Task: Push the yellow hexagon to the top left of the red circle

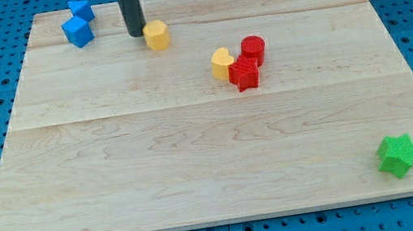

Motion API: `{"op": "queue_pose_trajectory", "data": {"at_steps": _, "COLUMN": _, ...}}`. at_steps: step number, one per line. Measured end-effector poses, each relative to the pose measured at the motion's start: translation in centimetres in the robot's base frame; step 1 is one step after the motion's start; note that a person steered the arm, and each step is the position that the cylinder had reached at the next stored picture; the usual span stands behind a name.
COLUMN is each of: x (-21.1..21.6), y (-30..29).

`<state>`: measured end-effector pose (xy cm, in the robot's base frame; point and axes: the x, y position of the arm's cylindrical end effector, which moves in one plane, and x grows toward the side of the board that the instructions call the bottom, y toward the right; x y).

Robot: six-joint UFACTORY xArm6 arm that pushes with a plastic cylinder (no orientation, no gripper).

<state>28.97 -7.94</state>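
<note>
Yellow hexagon (156, 35) sits just to the right of my tip (135, 34), touching it or nearly so, near the top edge of the wooden board (199, 174). The rod carries no pincer, so nothing opens, closes or holds; it only pushes. The red circle (253, 48) lies further to the tip's right and lower in the view, with a red star-like block (244, 73) and a yellow heart-like block (222, 63) bunched against it. Two blue blocks (79, 24) stand to the tip's left. A green star (399, 155) rests far off toward the view's bottom right.

Step in hand, by judgement: the push toward the red circle. The next move calls for a rightward, slightly downward push, stopping short of the red circle's upper left.
</note>
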Motion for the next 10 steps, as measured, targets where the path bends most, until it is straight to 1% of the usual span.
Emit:
{"op": "queue_pose_trajectory", "data": {"at_steps": 1, "x": 4.4, "y": 2.9}}
{"op": "queue_pose_trajectory", "data": {"at_steps": 2, "x": 0.8, "y": 3.3}}
{"op": "queue_pose_trajectory", "data": {"at_steps": 3, "x": -1.2, "y": 6.4}}
{"op": "queue_pose_trajectory", "data": {"at_steps": 4, "x": 1.5, "y": 9.1}}
{"op": "queue_pose_trajectory", "data": {"at_steps": 5, "x": 1.4, "y": 8.5}}
{"op": "queue_pose_trajectory", "data": {"at_steps": 6, "x": -5.4, "y": 6.2}}
{"op": "queue_pose_trajectory", "data": {"at_steps": 7, "x": -4.8, "y": 2.2}}
{"op": "queue_pose_trajectory", "data": {"at_steps": 8, "x": -2.3, "y": -1.0}}
{"op": "queue_pose_trajectory", "data": {"at_steps": 9, "x": 2.6, "y": -0.7}}
{"op": "queue_pose_trajectory", "data": {"at_steps": 10, "x": 7.0, "y": 6.0}}
